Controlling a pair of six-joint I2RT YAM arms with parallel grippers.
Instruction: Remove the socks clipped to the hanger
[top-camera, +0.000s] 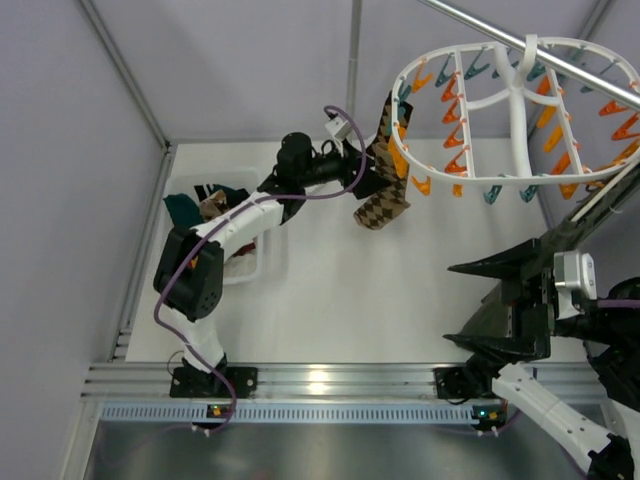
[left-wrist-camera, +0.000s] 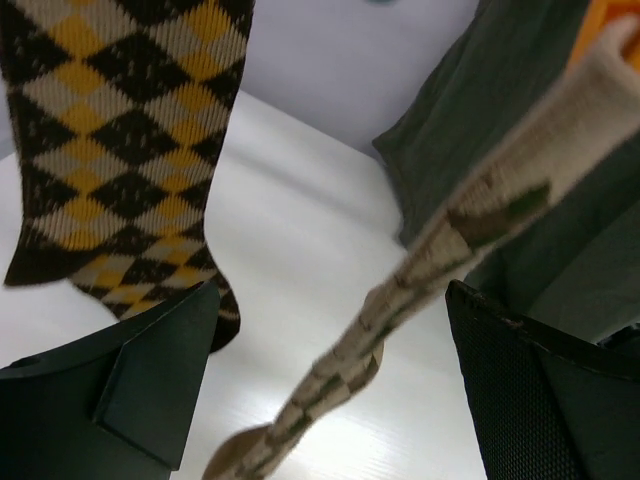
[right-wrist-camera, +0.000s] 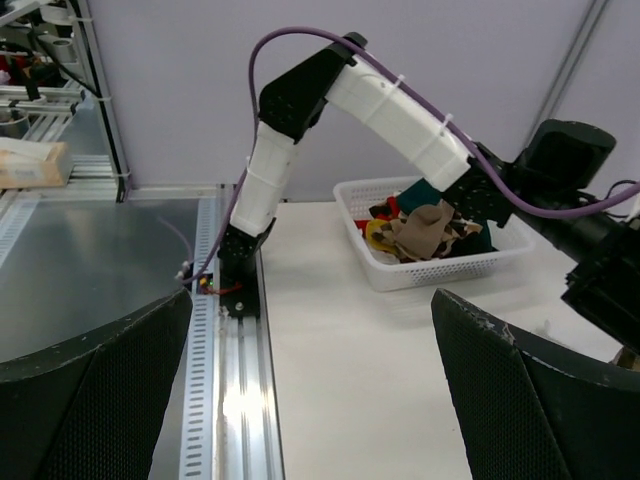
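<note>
Left gripper (left-wrist-camera: 330, 335) is hovering wide open and empty, tan sock (left-wrist-camera: 470, 215) dangling between its fingers, yellow argyle sock (left-wrist-camera: 120, 130) just left, both hanging from the hanger (top-camera: 515, 100) above; closing off-centre risks pinching only an edge and slipping.

Hanger (top-camera: 517, 110) rt side off-frame; argyle sock (left-wrist-camera: 120, 130) top cropped.

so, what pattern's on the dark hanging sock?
Brown-and-yellow argyle fabric sock; left wrist view shows it best.
</note>
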